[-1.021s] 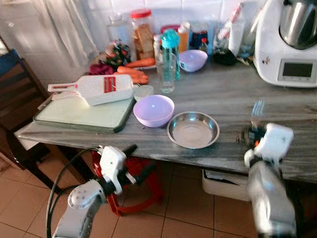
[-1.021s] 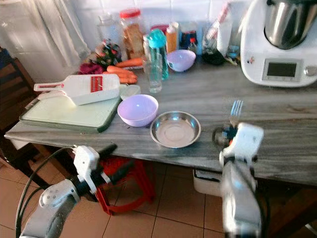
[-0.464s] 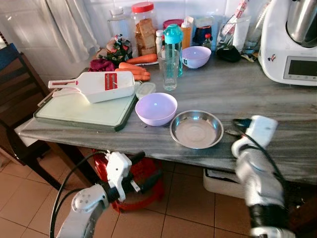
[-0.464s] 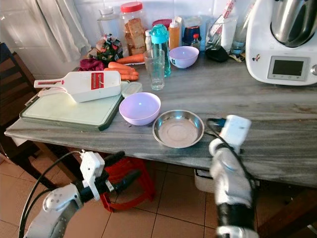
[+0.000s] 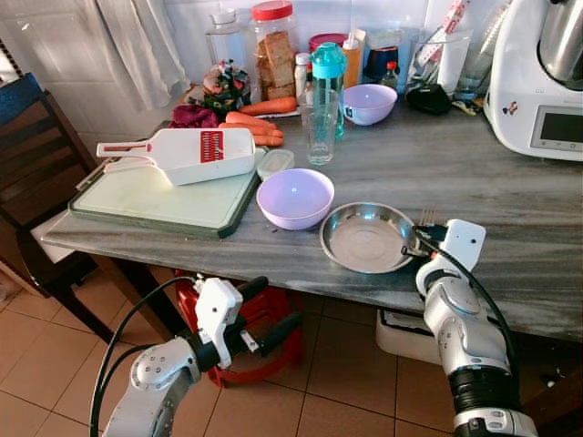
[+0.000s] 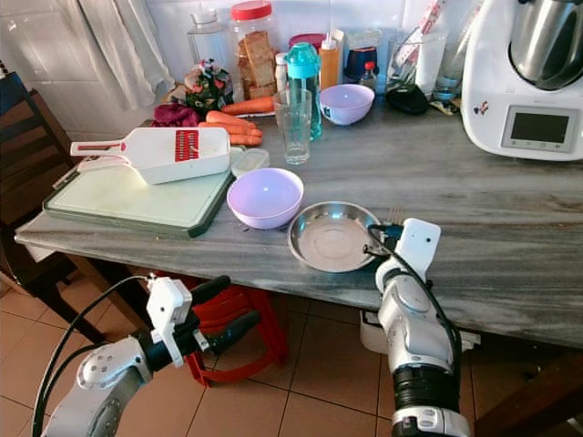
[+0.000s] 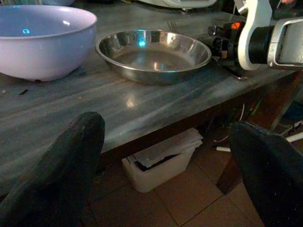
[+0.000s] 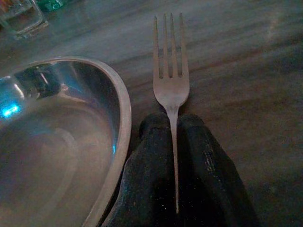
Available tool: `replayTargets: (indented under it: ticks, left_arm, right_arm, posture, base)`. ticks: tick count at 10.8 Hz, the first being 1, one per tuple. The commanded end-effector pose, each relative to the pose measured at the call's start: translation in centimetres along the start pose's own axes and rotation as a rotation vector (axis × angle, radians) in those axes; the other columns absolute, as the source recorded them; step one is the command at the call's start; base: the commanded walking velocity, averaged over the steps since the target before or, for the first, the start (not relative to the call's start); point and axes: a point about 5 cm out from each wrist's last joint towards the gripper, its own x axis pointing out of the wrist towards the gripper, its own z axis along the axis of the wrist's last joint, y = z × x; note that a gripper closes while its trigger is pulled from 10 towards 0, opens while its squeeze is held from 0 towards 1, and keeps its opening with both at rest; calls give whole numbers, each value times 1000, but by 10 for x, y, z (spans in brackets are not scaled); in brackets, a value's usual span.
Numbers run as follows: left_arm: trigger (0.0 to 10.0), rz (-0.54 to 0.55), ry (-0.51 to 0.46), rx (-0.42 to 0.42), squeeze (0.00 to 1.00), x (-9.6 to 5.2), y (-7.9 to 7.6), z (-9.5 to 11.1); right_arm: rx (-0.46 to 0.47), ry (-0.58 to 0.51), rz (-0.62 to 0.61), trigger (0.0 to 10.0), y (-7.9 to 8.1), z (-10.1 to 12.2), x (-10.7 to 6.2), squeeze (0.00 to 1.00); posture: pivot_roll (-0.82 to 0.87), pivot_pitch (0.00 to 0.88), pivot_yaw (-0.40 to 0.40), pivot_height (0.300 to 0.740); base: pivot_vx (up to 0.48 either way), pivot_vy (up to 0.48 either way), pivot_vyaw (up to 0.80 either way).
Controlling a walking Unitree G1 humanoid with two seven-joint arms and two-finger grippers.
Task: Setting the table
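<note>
**Fork lowered beside the steel dish**

At the near edge of the grey surface [image 5: 510,191], the right pincer [image 5: 426,235] reaches forward from a bent silver forearm, its white wrist block tilted toward the steel dish [image 5: 368,237]. Half a second ago that arm stood further right and clear of the dish; a second ago the fork was lifted, tines up. The left pincer [image 5: 266,308] hangs below the surface edge, fingers spread, much as before. A lilac bowl [image 5: 295,198] sits just left of the dish, beside a green cutting board [image 5: 164,202].

From the left wrist, the two black fingers [image 7: 61,175] stand wide apart, empty, with the bowl, the dish [image 7: 154,54] and the right arm's white wrist beyond.

From the right wrist, the fingers [image 8: 203,165] are closed narrowly on the handle of the fork [image 8: 170,80], whose tines lie flat against the surface just beside the dish rim [image 8: 124,113].
</note>
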Motion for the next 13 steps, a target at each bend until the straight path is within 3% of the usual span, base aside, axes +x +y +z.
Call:
replayTargets:
  ticks: [1, 2, 3, 9, 13]
  left_arm:
    - [10000, 7, -4, 8, 0, -2, 3, 3]
    - [10000, 7, -2, 8, 0, -2, 3, 3]
    - [10000, 5, -1, 6, 0, -3, 3, 3]
    - [10000, -14, 3, -4, 0, 0, 1, 3]
    - [10000, -16, 2, 3, 0, -1, 4, 6]
  right_arm:
    - [0, 20, 5, 10000, 1, -4, 1, 0]
    - [-8, 19, -5, 10000, -1, -4, 1, 706]
    - [-9, 20, -11, 10000, -3, -5, 1, 1000]
    - [-31, 1, -31, 10000, -9, -3, 2, 1000]
    - [-43, -109, -31, 10000, -7, 16, -5, 1000]
  posture:
    - [58, 10, 94, 740]
    - [57, 8, 94, 740]
    - [57, 6, 94, 740]
    - [60, 8, 96, 740]
    - [60, 2, 98, 740]
  base:
    - [0, 0, 0]
    - [0, 0, 0]
    - [0, 0, 0]
    - [0, 0, 0]
    - [0, 0, 0]
